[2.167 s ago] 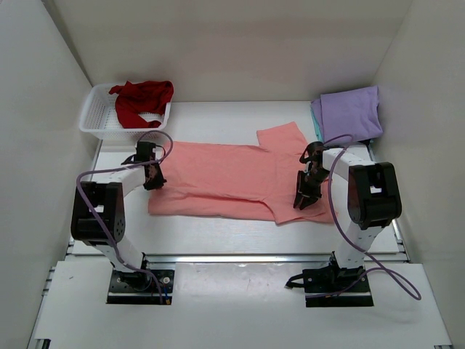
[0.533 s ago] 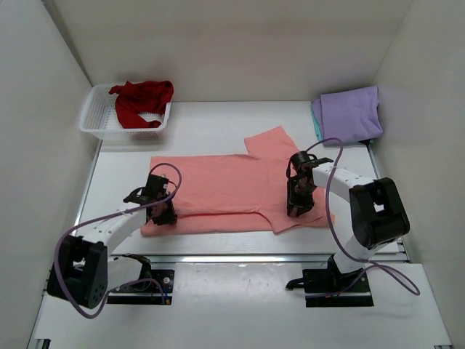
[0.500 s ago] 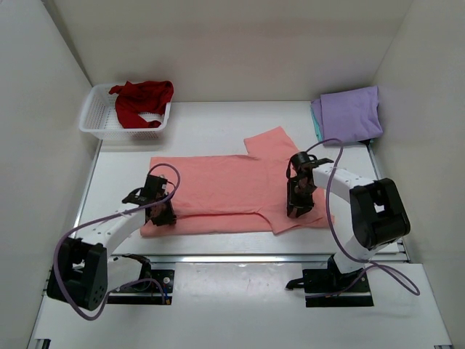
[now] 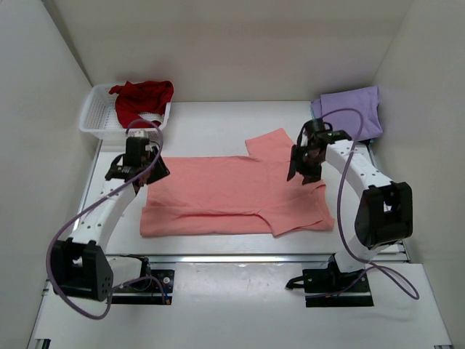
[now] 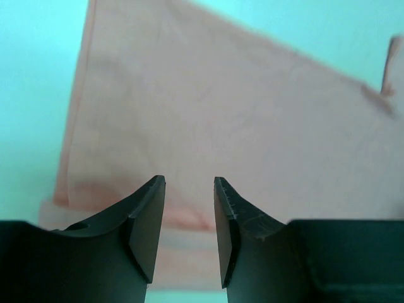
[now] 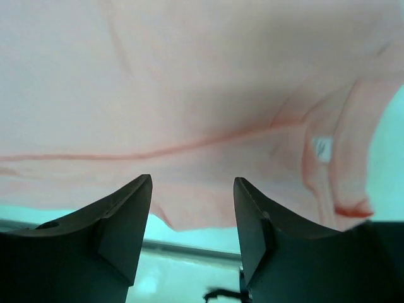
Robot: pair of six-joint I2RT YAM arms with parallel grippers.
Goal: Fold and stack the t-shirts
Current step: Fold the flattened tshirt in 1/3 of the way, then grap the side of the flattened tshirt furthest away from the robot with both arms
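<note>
From above, the pink shirt (image 4: pixel 232 193) lay flat on the desk (image 4: pixel 218 127), the red shirt (image 4: pixel 142 98) in the basket (image 4: pixel 94 120), and the purple shirt (image 4: pixel 352 113) far right. In the left wrist view, the left end effector (image 5: pixel 189 214) stood open and empty over pink cloth. In the right wrist view, the right end effector (image 6: pixel 192 214) did likewise.

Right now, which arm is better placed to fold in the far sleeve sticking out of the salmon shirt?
Right. The right claw hangs open just beside that sleeve of the salmon shirt; the left claw, also open, sits over the shirt's opposite, left end.
</note>
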